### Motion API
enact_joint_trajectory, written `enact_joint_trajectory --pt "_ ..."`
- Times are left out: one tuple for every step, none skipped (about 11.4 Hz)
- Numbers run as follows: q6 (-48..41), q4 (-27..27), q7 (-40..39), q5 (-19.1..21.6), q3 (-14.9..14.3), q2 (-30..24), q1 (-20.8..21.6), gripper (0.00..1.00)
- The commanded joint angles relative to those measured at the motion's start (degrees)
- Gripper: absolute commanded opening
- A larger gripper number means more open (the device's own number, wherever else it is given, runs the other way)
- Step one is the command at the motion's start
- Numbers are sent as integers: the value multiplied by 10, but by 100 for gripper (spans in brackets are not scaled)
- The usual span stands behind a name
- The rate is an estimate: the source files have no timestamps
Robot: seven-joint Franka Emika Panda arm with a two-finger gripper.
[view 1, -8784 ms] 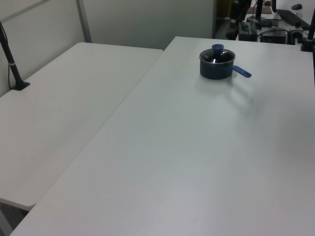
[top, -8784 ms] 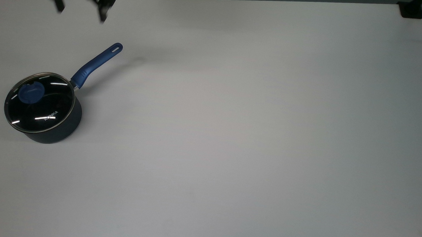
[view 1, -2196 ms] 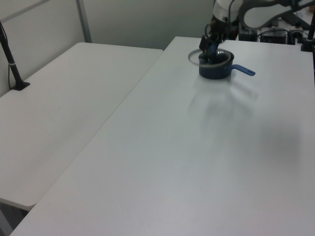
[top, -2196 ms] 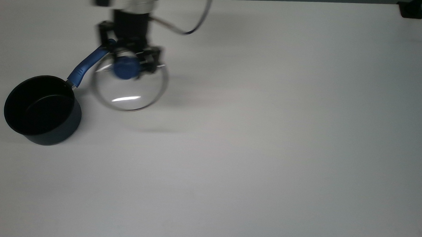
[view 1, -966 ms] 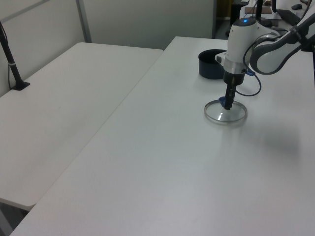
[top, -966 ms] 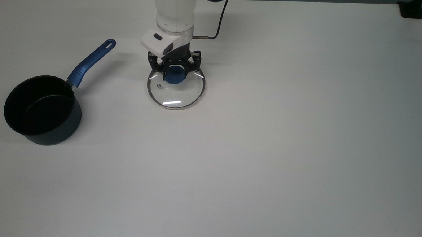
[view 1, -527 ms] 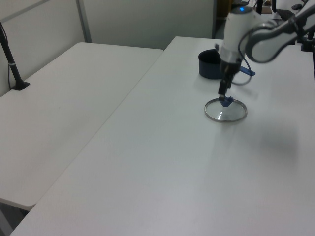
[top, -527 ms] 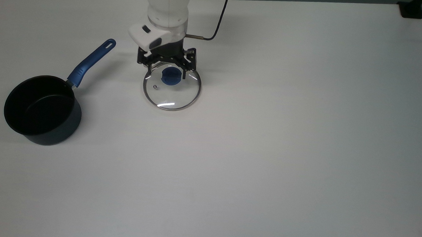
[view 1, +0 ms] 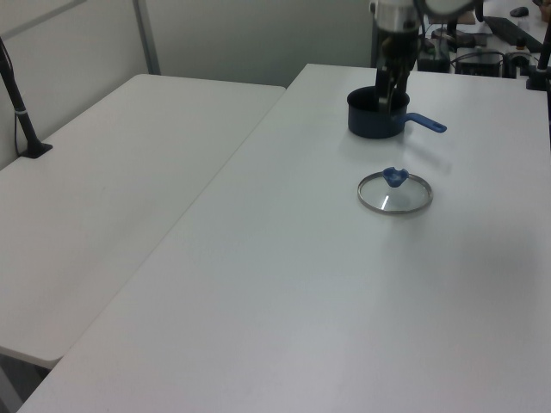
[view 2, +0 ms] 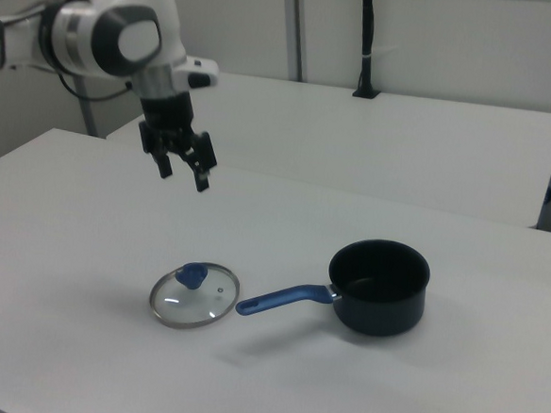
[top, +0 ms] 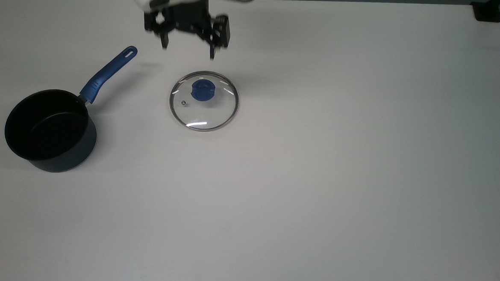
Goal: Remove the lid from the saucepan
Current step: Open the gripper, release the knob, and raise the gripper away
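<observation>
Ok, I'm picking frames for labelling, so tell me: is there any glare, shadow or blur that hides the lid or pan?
Top view: small white glints on the lid, with its knob and rim plain; gripper slightly blurred. Right view: soft shadow beside the pan, nothing hidden. Left view: the arm crosses in front of the pan.

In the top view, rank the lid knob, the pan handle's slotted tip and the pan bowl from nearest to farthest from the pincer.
The pincer hangs open near the top view's upper edge.
1. Lid knob, just below it, on the lid lying on the table.
2. Handle tip, to the top view's left.
3. Pan bowl, far lower left.
</observation>
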Motion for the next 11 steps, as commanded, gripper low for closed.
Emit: enact_joint_trajectory --pt "-38 16 4 49 -137 -51 118 100" --pt "-38 16 2 78 -212 -65 177 100" --pt "-38 11 -8 87 -266 -82 227 100" --pt "-37 5 -34 87 -287 -90 245 100" --pt "-37 6 -84 87 -288 -89 245 100" --pt "-37 9 -112 83 -288 -87 244 100" --pt "-36 10 -118 77 -288 -87 244 100" --pt "-34 9 -116 75 -288 -86 245 100" --pt "-28 9 -116 75 -288 -86 245 100" --pt "-26 9 -115 75 -288 -86 244 100" --pt "-26 9 -115 75 -289 -88 244 100"
